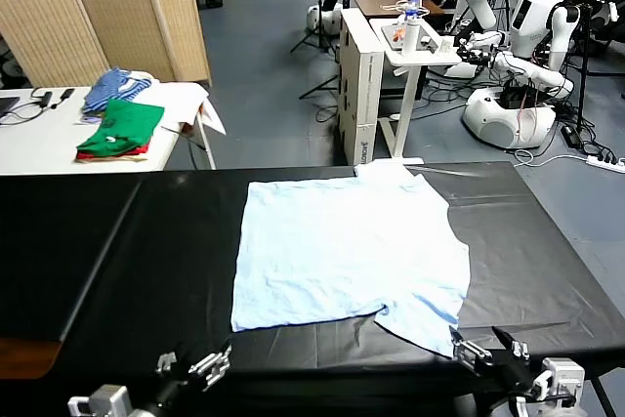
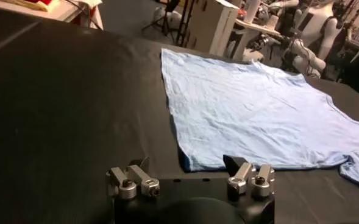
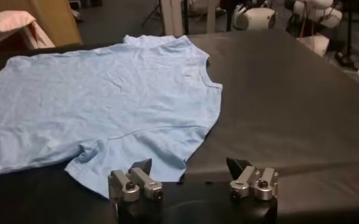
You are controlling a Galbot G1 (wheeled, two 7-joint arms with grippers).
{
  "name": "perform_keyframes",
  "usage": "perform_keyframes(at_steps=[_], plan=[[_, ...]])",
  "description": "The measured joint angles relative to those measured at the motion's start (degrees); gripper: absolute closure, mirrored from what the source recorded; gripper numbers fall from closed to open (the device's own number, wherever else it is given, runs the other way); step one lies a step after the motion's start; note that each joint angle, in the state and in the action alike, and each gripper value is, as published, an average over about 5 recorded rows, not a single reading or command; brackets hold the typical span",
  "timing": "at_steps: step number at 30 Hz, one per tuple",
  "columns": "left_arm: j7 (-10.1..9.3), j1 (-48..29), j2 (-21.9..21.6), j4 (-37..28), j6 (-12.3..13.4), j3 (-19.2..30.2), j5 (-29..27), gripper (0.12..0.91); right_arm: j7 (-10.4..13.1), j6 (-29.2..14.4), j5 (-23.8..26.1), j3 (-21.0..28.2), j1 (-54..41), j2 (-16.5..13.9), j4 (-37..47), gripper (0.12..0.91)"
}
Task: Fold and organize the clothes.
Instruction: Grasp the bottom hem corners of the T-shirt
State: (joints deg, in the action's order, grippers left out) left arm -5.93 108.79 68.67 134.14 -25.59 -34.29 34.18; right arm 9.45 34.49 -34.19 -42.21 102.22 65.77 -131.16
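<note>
T-shirt (image 1: pixel 347 251) lies spread flat and unfolded on the black table (image 1: pixel 146 241), plain side up, one sleeve toward the near edge. Left gripper (image 1: pixel 195 366) and right gripper (image 1: pixel 485 347) hover at that near edge, both released, grasping nothing. No fold made yet; whole job remains.

Both arms cut off by head view's bottom edge, only left gripper (image 1: pixel 195 366) & right gripper (image 1: pixel 490 349) showing; T-shirt (image 1: pixel 342 251) lettering not visible, tabletop (image 1: pixel 117 241) runs off frame.
</note>
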Motion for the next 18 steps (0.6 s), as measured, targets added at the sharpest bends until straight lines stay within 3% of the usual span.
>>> perform_keyframes(at_steps=[14,18], plan=[[-0.37,-4.7,3.3,-4.5,0.3,2.4,-0.5,0.127,-1.7,-1.1,1.7,1.5,-1.8,1.6,3.1,0.129],[-0.17,-5.5,4.1,-5.2,0.4,3.2,-1.3,0.192,-2.0,-1.1,2.3,2.2,-2.2,2.2,3.8,0.188]])
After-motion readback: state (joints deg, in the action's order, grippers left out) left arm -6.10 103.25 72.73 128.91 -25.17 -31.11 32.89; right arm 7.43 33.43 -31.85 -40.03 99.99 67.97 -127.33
